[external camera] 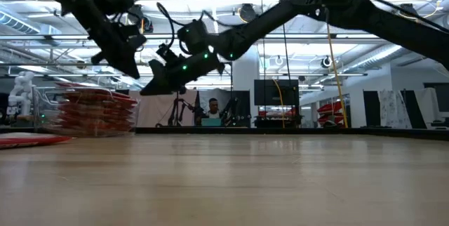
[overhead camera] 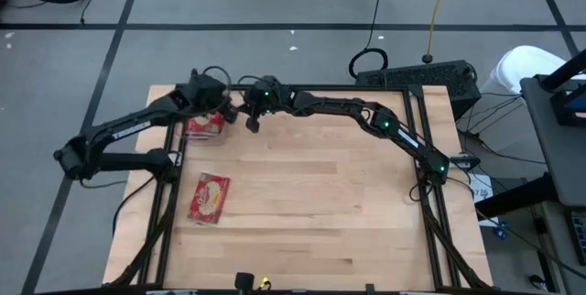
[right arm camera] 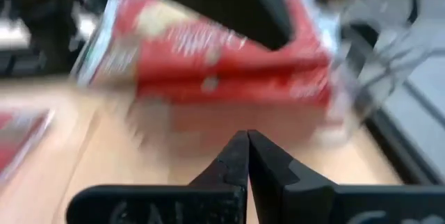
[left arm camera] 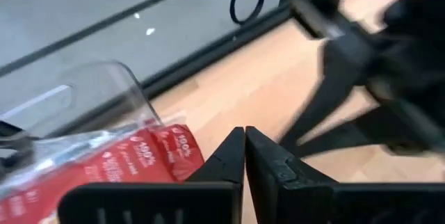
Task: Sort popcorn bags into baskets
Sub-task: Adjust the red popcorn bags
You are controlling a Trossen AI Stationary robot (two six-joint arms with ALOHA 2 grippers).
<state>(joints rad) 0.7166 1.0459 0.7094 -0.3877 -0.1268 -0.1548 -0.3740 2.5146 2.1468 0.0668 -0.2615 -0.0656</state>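
Observation:
A clear plastic basket (overhead camera: 203, 127) stands near the table's far left corner, stacked full of red popcorn bags (external camera: 95, 112). One more red popcorn bag (overhead camera: 209, 197) lies flat on the table, nearer the front left. My left gripper (overhead camera: 231, 112) is shut and empty, hovering by the basket's far right corner (left arm camera: 104, 92). My right gripper (overhead camera: 254, 124) reaches across from the right. It is shut and empty too, just right of the basket, with its tips (right arm camera: 247, 140) pointing toward the stacked bags (right arm camera: 208, 50).
Black frame rails (overhead camera: 417, 148) run along the table's left, right and far edges. The two arms come close together above the far left corner. Bare wood (overhead camera: 330, 203) stretches across the table's middle and right.

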